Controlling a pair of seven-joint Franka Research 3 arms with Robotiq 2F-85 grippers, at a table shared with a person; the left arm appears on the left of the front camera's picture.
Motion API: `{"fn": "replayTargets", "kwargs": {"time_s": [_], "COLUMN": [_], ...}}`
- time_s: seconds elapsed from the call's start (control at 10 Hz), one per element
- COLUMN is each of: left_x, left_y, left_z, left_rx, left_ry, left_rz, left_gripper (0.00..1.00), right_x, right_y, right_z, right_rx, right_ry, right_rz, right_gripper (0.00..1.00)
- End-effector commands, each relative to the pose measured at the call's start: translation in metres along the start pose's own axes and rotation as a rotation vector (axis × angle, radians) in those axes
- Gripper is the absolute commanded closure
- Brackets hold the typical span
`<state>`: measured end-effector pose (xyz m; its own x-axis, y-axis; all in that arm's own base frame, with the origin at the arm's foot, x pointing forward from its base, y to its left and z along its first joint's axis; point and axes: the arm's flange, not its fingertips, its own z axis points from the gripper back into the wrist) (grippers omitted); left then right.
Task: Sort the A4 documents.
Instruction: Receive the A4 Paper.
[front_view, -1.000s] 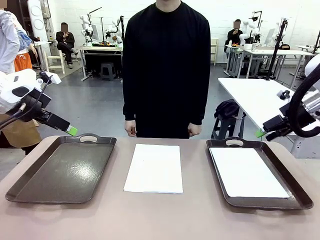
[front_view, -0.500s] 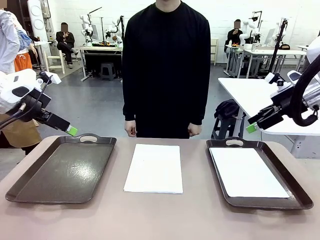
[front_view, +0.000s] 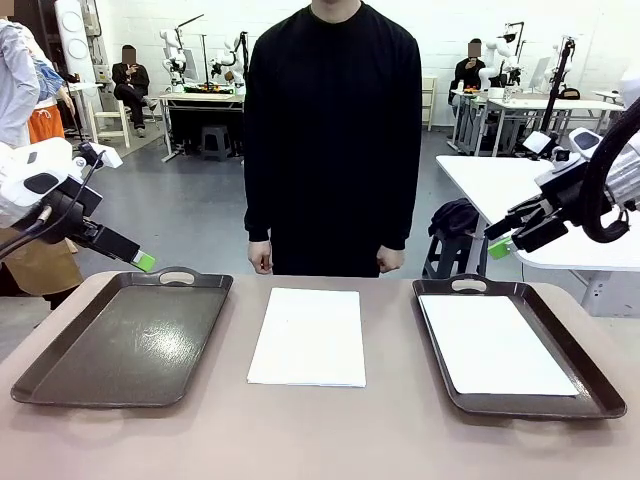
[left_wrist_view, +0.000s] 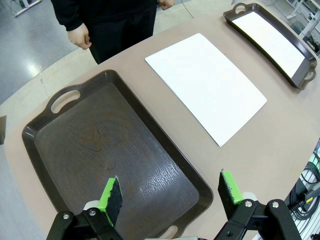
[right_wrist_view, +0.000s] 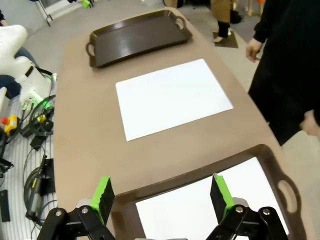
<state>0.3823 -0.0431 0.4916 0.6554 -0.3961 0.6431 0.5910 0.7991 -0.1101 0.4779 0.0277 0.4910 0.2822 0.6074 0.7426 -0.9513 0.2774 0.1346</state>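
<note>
A stack of white A4 documents (front_view: 307, 336) lies in the middle of the table, between two dark brown handled trays. One more white sheet (front_view: 495, 345) lies in the right tray (front_view: 590, 378). The left tray (front_view: 125, 340) holds nothing. My left gripper (front_view: 145, 262) hovers above the left tray's far left corner; in the left wrist view it (left_wrist_view: 172, 195) is open, with the tray (left_wrist_view: 110, 150) and the documents (left_wrist_view: 205, 82) below. My right gripper (front_view: 500, 247) hangs open above the right tray's far end; from the right wrist it (right_wrist_view: 161, 197) looks down on that sheet (right_wrist_view: 200, 210).
A person in black stands at the table's far edge, behind the stack, with both hands (front_view: 262, 257) down at the sides. Cables and equipment (right_wrist_view: 35, 125) lie on the floor beside the table on my side.
My right gripper has risen and shifted a little left over the right tray's far end. The left arm, the papers and the person have stayed put.
</note>
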Motion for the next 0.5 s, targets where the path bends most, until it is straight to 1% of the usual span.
{"fn": "replayTargets", "kwargs": {"time_s": [0.0, 0.4], "left_x": [-0.0008, -0.0008], "left_y": [0.0022, 0.0022], "left_z": [-0.0004, -0.0004], "left_rx": [-0.007, -0.007], "left_ry": [-0.004, -0.004], "left_rz": [0.002, 0.002], "left_gripper": [0.0, 0.0], "right_x": [-0.0008, -0.0032], "right_y": [-0.0135, -0.0177], "right_z": [-0.0048, -0.0053], "right_rx": [0.036, 0.022], "right_ry": [0.027, 0.036], "right_rz": [-0.057, -0.116], "right_gripper": [0.0, 0.0]}}
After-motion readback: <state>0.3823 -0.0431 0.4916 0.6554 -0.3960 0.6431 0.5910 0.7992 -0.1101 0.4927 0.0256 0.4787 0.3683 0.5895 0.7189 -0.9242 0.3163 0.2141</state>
